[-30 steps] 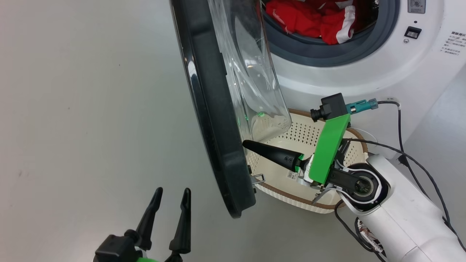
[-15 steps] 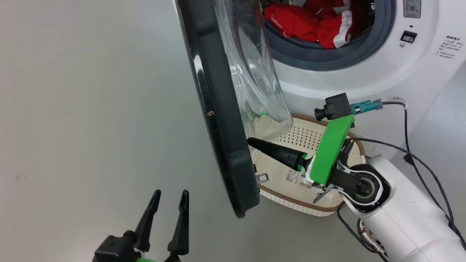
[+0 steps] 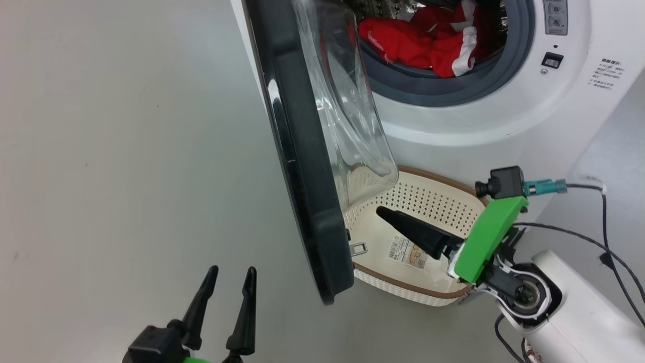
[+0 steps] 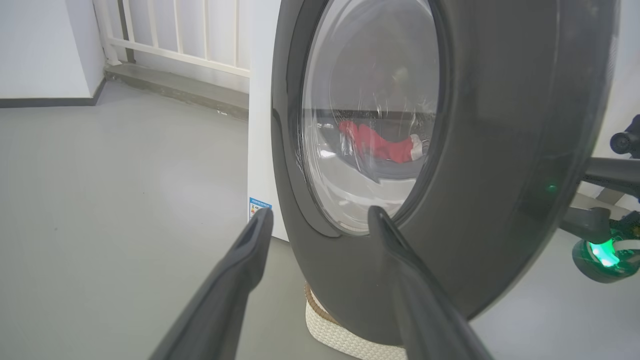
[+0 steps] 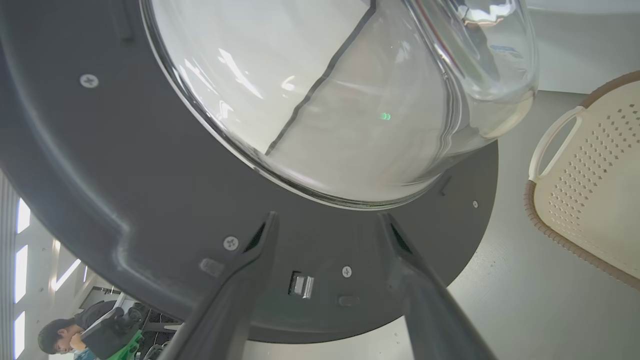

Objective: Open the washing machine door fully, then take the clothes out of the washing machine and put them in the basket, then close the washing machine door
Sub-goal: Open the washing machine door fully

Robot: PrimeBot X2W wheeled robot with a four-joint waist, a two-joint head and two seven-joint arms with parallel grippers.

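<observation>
Step 1, door-opening: I judge washing machine door approx. half swung. R tool, fingers apart, faces its inner side over basket; L tool apart, idle. Clothes in drum. Next: draw R tool back from door.

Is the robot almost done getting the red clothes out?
Not nearly. Done: the washing machine door stands open. In hand: nothing; the right gripper hangs open over the basket, the left gripper open too. Left: the clothes lie in the washing machine, the basket holds none, the door needs closing.
</observation>
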